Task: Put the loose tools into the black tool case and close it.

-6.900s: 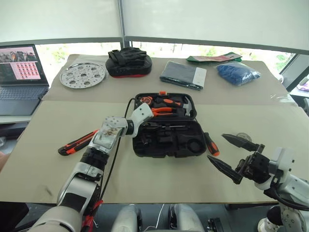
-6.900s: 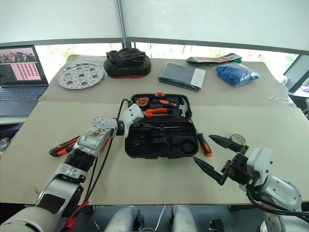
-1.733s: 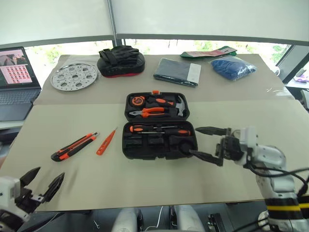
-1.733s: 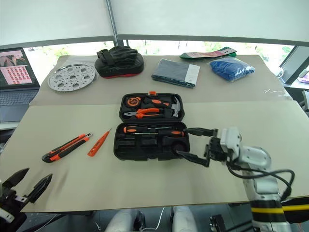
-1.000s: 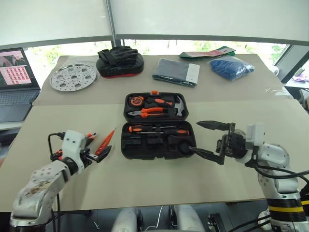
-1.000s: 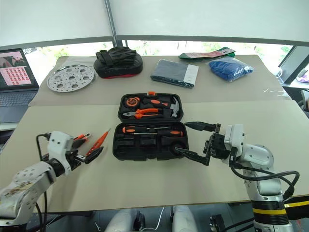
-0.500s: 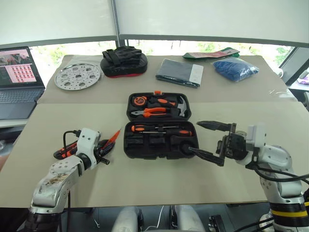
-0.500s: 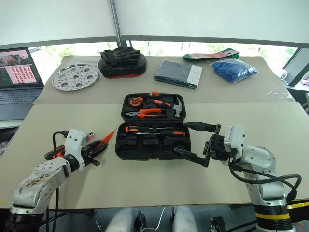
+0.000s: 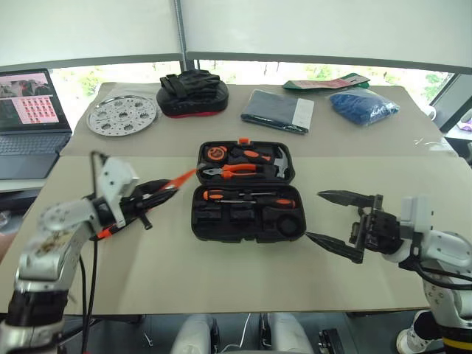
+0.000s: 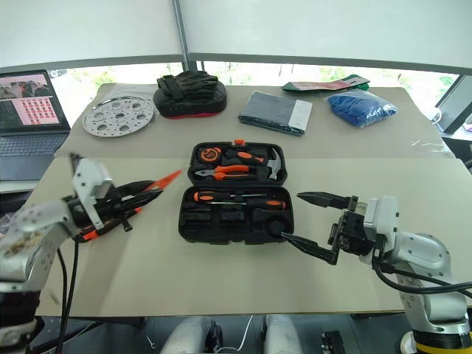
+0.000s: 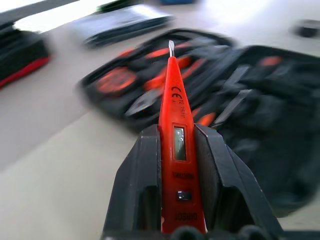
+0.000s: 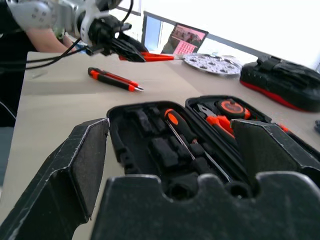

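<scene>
Here the beige surface [image 9: 221,273] carries the open black tool case [image 9: 247,193] before bright windows. The left tool [image 9: 151,195] pinches the tester pen [image 9: 179,178] aloft; the right tool [image 9: 333,221] stands spread.

In the left wrist view we see the open black tool case [image 11: 210,95] only as a blur at twelve to three o'clock, its tools orange smears. The tester pen's [image 11: 176,140] butt is hidden between the left gripper's [image 11: 177,165] fingers. The laptop [image 9: 29,110] is cut off at nine o'clock.
</scene>
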